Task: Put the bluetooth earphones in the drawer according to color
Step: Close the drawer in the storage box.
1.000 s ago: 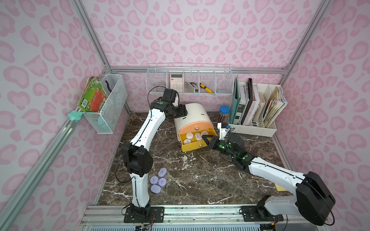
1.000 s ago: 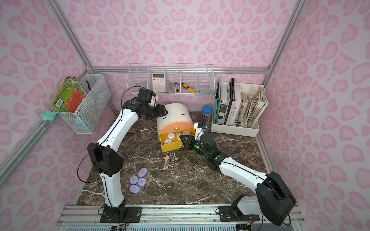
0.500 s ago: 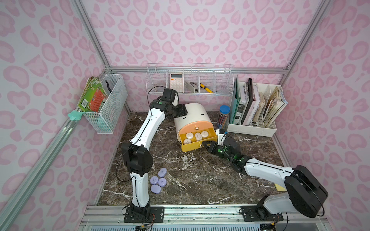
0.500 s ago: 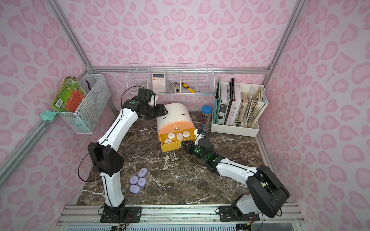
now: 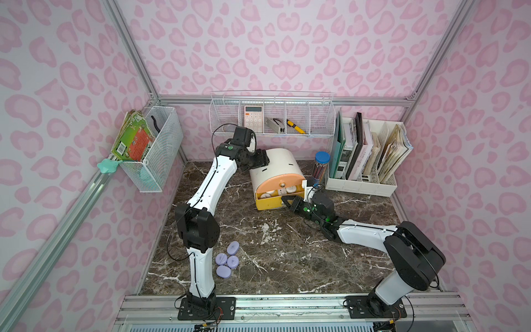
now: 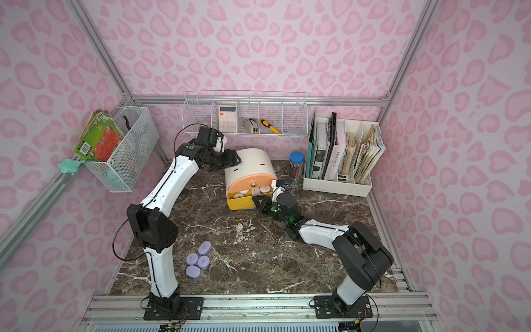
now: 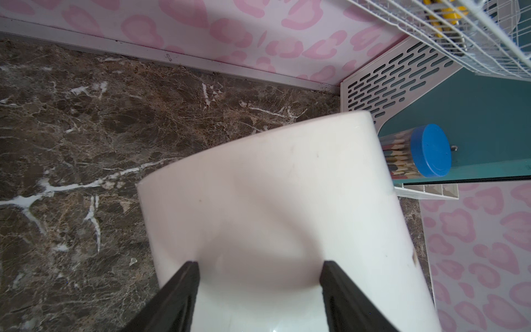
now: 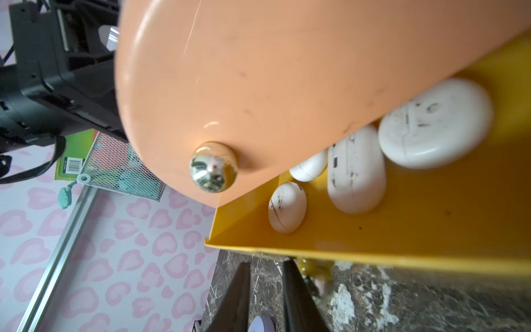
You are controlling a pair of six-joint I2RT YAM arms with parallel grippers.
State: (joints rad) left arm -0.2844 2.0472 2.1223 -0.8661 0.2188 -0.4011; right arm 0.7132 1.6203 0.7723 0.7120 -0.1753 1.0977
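Top views are showing the marble desk (image 5: 287, 258) carrying the drawer (image 5: 280, 161) with its yellow tray (image 5: 270, 203) sticking out. Left hand (image 7: 258, 266) is resting spread open on the drawer's rounded top, and right hand (image 8: 267, 263) is moving slowly, slightly open and empty just off the tray's front. White bluetooth earphones (image 5: 290, 189) are lying inside the tray, with four lavender earphones (image 5: 227, 260) huddling near the left arm.

Bright, even light falls from above, so the shadows on the marble table (image 5: 287, 258) are soft and faint. The metal knob (image 8: 214, 166) carries a small glare. In the right wrist view the nearest white case (image 8: 434, 123) is blurred. In both top views the walls (image 5: 287, 43) lean outward.
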